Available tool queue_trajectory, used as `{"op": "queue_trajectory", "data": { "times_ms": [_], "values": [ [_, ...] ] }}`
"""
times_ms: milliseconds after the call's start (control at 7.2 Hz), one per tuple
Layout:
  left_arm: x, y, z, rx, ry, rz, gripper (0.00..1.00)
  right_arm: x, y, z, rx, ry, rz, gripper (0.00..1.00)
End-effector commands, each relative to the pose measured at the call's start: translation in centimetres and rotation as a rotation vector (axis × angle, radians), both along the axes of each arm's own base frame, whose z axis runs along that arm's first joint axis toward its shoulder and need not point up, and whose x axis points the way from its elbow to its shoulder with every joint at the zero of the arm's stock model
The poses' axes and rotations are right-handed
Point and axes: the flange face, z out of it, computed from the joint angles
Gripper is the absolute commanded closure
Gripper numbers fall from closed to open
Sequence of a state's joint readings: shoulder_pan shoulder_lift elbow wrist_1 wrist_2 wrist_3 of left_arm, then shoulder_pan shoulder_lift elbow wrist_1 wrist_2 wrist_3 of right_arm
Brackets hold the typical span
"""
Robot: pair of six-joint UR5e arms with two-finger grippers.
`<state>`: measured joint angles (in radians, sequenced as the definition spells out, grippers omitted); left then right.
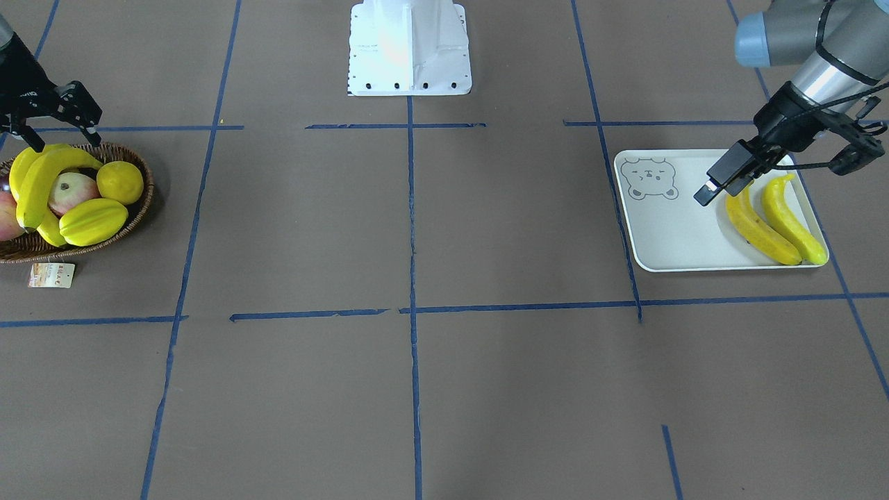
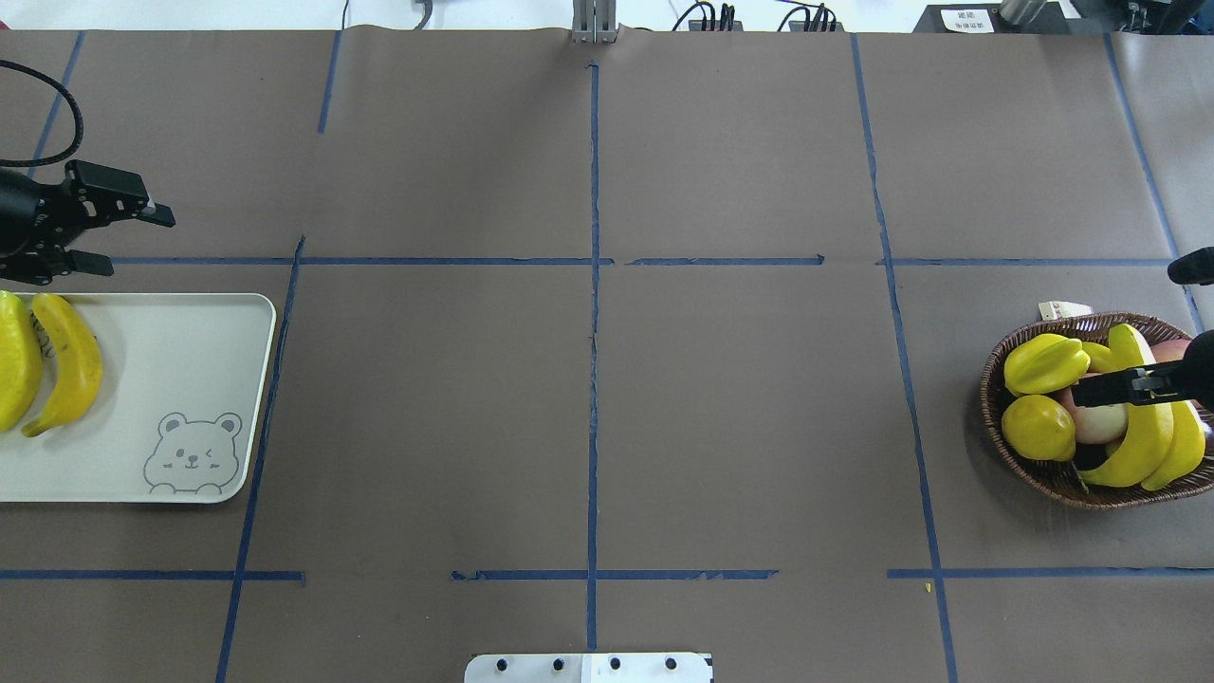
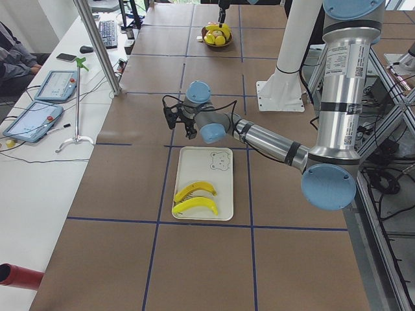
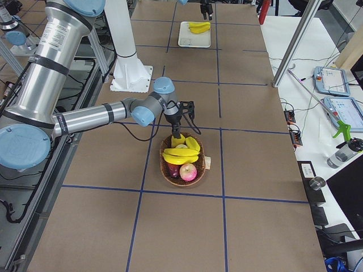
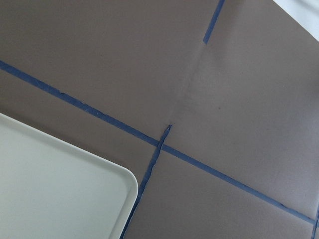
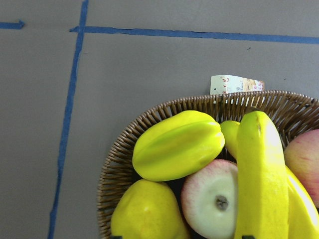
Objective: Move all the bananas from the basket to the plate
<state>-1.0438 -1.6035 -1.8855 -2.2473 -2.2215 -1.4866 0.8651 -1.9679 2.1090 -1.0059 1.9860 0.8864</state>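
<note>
You have a brown table (image 1: 417,389) gridded in blue tape, with the white plate (image 1: 667,236) at one end and the wicker basket (image 1: 132,212) at the other. Two bananas (image 1: 760,229) lie on the plate, near the left gripper (image 2: 133,244), which is spread and empty. Two more bananas (image 1: 42,184) crowd a starfruit (image 1: 94,221), apple (image 1: 73,193) and lemon (image 1: 119,182) beneath the spread right gripper (image 1: 64,142).
</note>
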Motion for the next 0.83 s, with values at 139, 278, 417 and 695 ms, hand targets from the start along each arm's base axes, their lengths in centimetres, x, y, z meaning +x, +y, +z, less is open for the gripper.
{"op": "queue_trajectory", "data": {
  "times_ms": [139, 278, 417, 695],
  "values": [
    [1.8, 0.2, -0.7, -0.011, 0.004, -0.009, 0.0, -0.1, 0.3, 4.2, -0.056, 0.047, 0.0, 0.19],
    [2.5, 0.3, -0.6, -0.012, -0.004, -0.019, 0.0, -0.9, 0.7, 4.6, -0.07, 0.053, -0.01, 0.19],
    [2.5, 0.3, -0.6, -0.012, -0.004, -0.017, 0.0, -1.5, 1.0, 4.9, -0.076, 0.058, -0.02, 0.19],
    [2.6, 0.3, -0.7, -0.011, -0.003, -0.017, 0.0, -1.6, 1.2, 6.1, -0.081, 0.085, -0.018, 0.2]
  ]
}}
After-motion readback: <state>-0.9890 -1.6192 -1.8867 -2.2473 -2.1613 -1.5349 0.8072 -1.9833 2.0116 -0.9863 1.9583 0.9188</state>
